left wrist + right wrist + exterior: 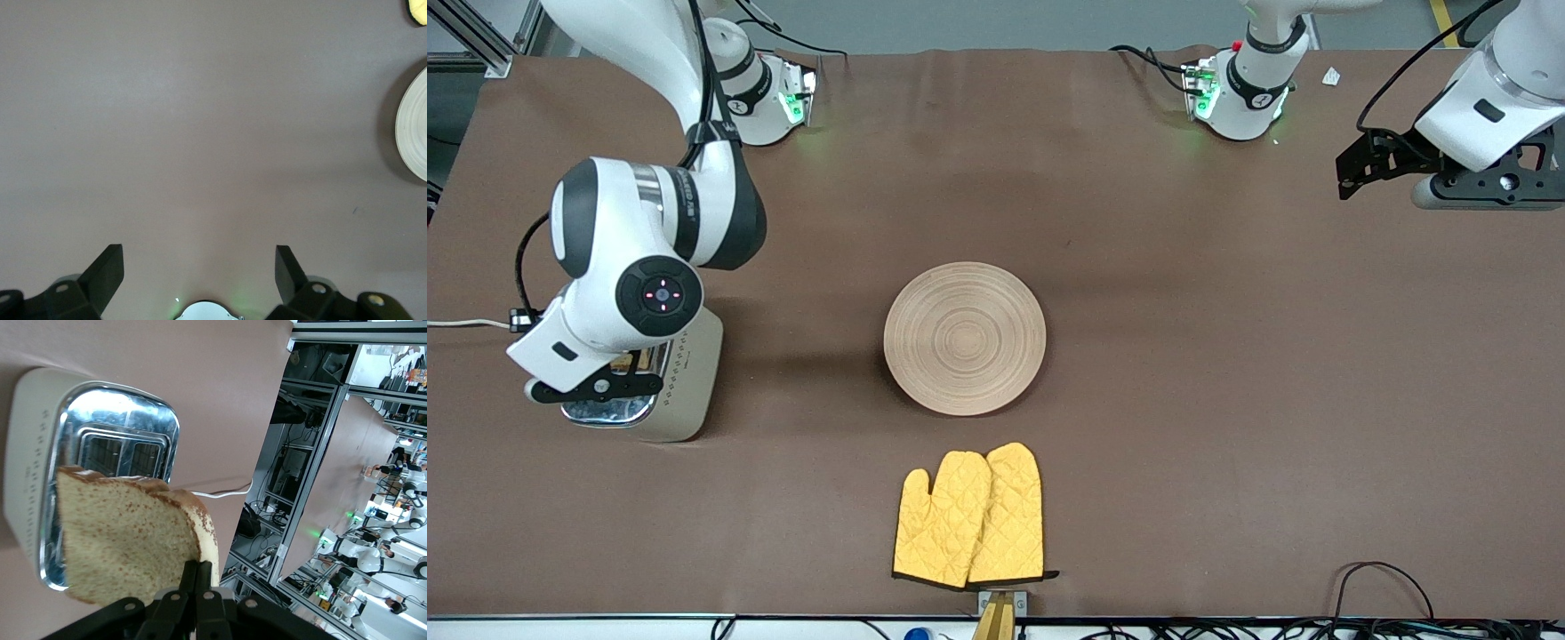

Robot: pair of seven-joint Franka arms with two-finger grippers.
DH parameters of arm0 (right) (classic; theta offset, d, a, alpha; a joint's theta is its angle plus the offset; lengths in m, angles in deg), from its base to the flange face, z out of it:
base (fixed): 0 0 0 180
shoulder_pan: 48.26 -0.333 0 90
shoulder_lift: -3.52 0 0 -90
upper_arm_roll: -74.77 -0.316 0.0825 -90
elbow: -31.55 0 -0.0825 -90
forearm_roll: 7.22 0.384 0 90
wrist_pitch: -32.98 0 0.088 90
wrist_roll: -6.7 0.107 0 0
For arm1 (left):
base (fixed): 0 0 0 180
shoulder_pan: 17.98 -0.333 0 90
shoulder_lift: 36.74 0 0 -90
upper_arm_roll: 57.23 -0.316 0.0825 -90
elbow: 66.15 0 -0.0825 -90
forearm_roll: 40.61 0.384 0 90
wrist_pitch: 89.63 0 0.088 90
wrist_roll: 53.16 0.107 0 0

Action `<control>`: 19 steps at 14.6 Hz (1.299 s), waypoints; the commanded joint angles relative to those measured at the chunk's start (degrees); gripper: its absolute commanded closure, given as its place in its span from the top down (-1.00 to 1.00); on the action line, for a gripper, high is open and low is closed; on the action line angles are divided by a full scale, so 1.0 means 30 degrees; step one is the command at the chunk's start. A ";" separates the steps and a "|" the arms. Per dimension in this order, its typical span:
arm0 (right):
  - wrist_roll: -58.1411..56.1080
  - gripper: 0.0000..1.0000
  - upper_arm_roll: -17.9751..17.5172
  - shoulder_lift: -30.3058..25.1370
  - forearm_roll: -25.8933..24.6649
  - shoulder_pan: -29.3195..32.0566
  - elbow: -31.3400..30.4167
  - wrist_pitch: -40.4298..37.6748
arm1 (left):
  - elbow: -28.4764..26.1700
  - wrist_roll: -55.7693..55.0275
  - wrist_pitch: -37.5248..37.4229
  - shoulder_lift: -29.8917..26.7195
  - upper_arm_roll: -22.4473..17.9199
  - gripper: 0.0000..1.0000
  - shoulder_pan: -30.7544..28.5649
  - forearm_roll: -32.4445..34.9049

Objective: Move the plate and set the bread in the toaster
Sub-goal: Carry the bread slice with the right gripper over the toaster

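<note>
— Where is the bread (127, 540)?

— Up in the air, pinched at one edge by the right gripper (197, 587), whose fingers are clamped tight on the slice. It hangs directly over the toaster (685, 391), with the chrome top and both slots showing beneath it in the right wrist view. The toaster itself stands at the right arm's end of the desk (1227, 356), its white cord (463, 324) trailing off the edge.

— And the plate (965, 338)?

— The wooden plate lies flat near the middle of the desk, well apart from the toaster. A pair of yellow oven mitts (971, 517) lies nearer the front camera than the plate, close to the desk's edge.

— What about the other arm?

— The left arm waits. Its left gripper (200, 273) hovers over bare brown desk at the left arm's end, fingers spread wide apart, holding nothing; the plate's rim just shows at the edge of its wrist view.
</note>
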 commanded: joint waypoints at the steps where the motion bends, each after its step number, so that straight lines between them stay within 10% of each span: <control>1: 0.0367 -0.99 -0.0122 -0.0335 -0.0646 0.0542 -0.1336 0.1154 | 0.0598 0.0232 -0.0186 0.0282 -0.0142 1.00 -0.0264 0.0195; 16: 0.4175 -0.89 -0.0181 0.0457 0.4621 0.1597 -0.1690 0.2651 | 0.1510 0.0232 -0.0215 0.1162 -0.0143 1.00 -0.0852 0.0047; 19: 0.4501 0.82 -0.0181 0.0166 0.6756 0.2503 -0.1573 0.2679 | 0.1481 0.0233 -0.0215 0.1162 -0.0143 1.00 -0.0852 0.0047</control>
